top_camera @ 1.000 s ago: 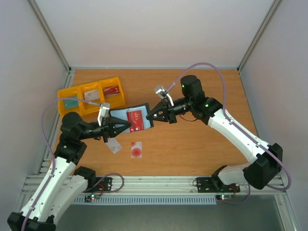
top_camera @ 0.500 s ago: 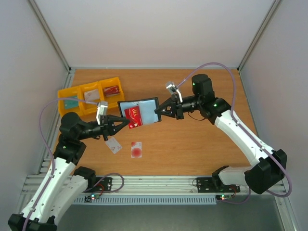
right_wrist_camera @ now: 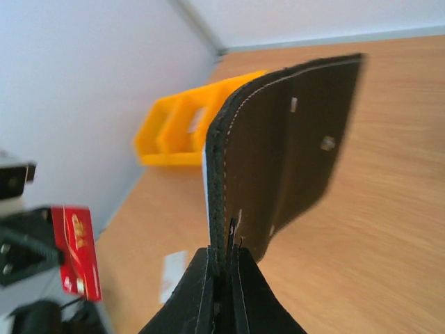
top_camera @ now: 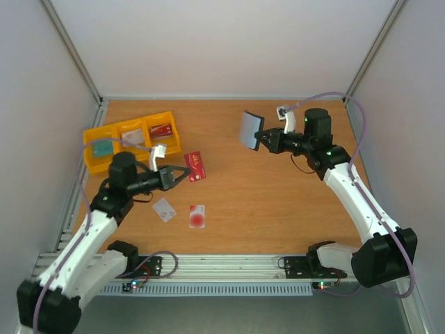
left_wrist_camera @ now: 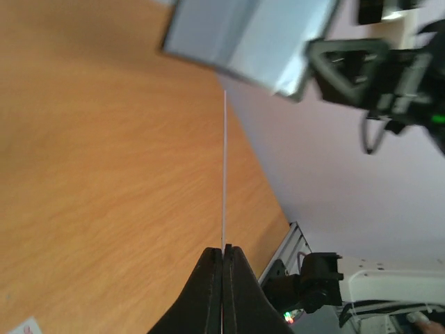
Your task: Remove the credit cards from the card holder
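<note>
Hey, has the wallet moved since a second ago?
Yes. The wallet, pinched in the right claw, has gone right and up the top view, away from the yellow bins.

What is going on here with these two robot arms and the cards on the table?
The left pincer is shut on a flat dark red card, which is out of the small black bifold card holder. The right pincer grips that holder, well apart from the card. A white card with a big red circle and a white card with small red marks lie on the wooden table.
</note>
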`<state>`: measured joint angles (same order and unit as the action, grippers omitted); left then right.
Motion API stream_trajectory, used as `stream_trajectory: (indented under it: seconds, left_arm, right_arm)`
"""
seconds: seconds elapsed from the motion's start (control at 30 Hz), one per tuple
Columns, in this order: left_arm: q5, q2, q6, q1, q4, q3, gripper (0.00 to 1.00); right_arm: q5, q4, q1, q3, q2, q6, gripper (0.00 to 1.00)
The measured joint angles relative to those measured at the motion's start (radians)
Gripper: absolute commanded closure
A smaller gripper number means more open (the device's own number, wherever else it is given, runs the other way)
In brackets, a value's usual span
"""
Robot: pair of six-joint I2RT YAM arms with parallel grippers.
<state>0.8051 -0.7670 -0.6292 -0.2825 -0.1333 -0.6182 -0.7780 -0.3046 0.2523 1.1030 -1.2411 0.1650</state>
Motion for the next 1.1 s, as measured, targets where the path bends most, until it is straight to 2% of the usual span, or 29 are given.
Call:
stream_trajectory:
  seconds: [0.1, 0.23, 0.37, 0.53, 0.57, 0.6, 0.7, 0.77, 0.83, 0.9, 1.1]
  left_arm:
    - [-0.058, -0.164, -0.039, -0.066, -0.021, -0.010, 1.00]
    - [-0.125, -0.428, -0.103, -0.240, -0.033, -0.061, 1.00]
    - [-0.153, -0.654, -0.156, -0.369, -0.013, -0.166, 1.00]
    - [-0.209, -0.860, -0.212, -0.426, 0.019, -0.266, 1.00]
    - [-0.219, -0.891, -0.222, -0.436, 0.023, -0.273, 0.97]
    - [-0.229, -0.918, -0.229, -0.446, 0.024, -0.278, 0.89]
    - [-0.260, -0.986, -0.239, -0.473, 0.021, -0.293, 0.52]
    - [-0.285, -1.013, -0.234, -0.483, 0.018, -0.297, 0.36]
    - [-0.317, -1.020, -0.230, -0.492, 0.013, -0.296, 0.29]
    - [-0.387, -0.991, -0.228, -0.499, 0.010, -0.290, 0.26]
    - [-0.574, -0.751, -0.221, -0.504, -0.080, -0.118, 0.18]
  right_arm:
    - [0.151, -0.026, -0.019, -0.019, 0.021, -0.028, 0.99]
    - [0.286, -0.043, -0.035, -0.047, 0.079, -0.035, 0.99]
    - [0.330, -0.042, -0.036, -0.047, 0.098, -0.023, 0.99]
    - [0.284, -0.044, -0.040, -0.047, 0.088, -0.005, 0.99]
    - [0.261, -0.042, -0.040, -0.047, 0.084, -0.004, 0.99]
    - [0.233, -0.037, -0.040, -0.047, 0.077, -0.005, 0.99]
    - [0.148, -0.019, -0.040, -0.046, 0.050, -0.007, 0.99]
    - [0.109, -0.016, -0.040, -0.045, 0.031, -0.008, 0.99]
    - [0.077, -0.017, -0.040, -0.045, 0.017, -0.010, 0.99]
    - [0.045, -0.017, -0.040, -0.045, 0.008, -0.013, 0.99]
    - [-0.065, 0.014, -0.040, -0.019, -0.083, -0.055, 0.99]
